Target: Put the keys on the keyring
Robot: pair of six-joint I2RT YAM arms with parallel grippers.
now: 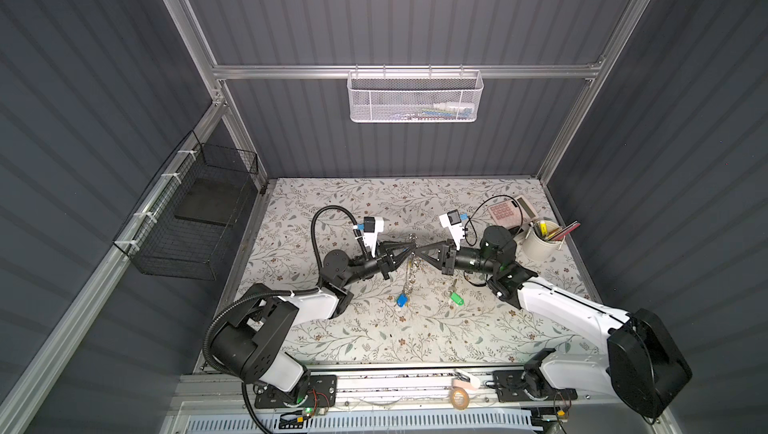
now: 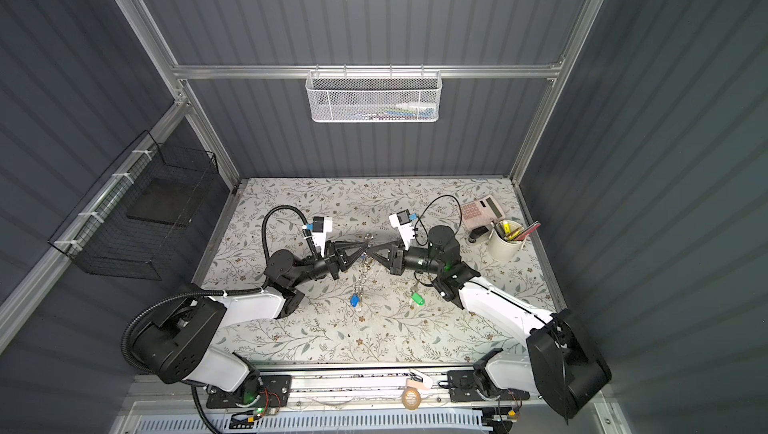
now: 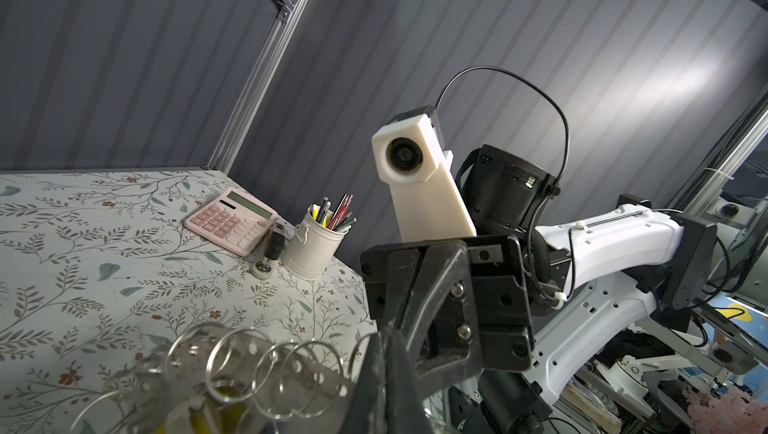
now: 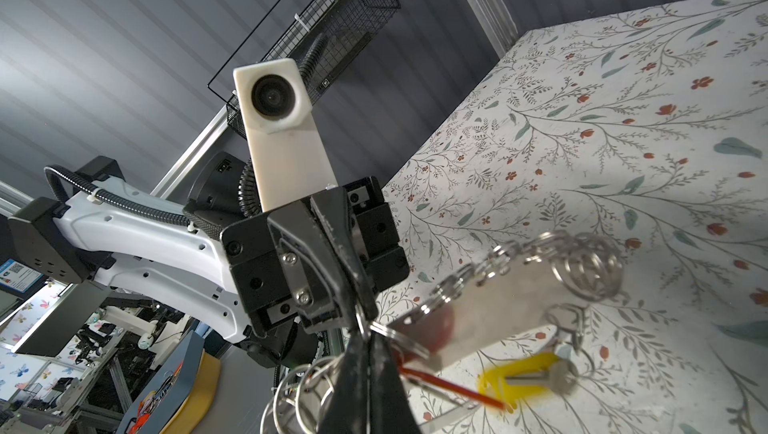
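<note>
The keyring [image 1: 409, 274] hangs between my two grippers above the middle of the floral table, a chain of silver rings drooping down to a blue tag [image 1: 401, 301]. My left gripper [image 1: 411, 250] and right gripper [image 1: 418, 251] meet tip to tip, each shut on the keyring's top. The left wrist view shows my left gripper [image 3: 384, 349] with several rings [image 3: 249, 369] strung beside it. In the right wrist view my right gripper [image 4: 367, 349] pinches a ring, with a yellow tag [image 4: 523, 374] dangling beyond. The keys [image 1: 456, 298], with their green tag, lie loose on the table under the right forearm, also in a top view [image 2: 417, 298].
A pink calculator [image 1: 505, 209] and a white pen cup [image 1: 540, 241] stand at the back right. A white mesh basket [image 1: 415, 95] hangs on the back rail. A black wire basket [image 1: 195, 220] is fixed to the left wall. A tape roll [image 1: 459, 398] lies on the front rail.
</note>
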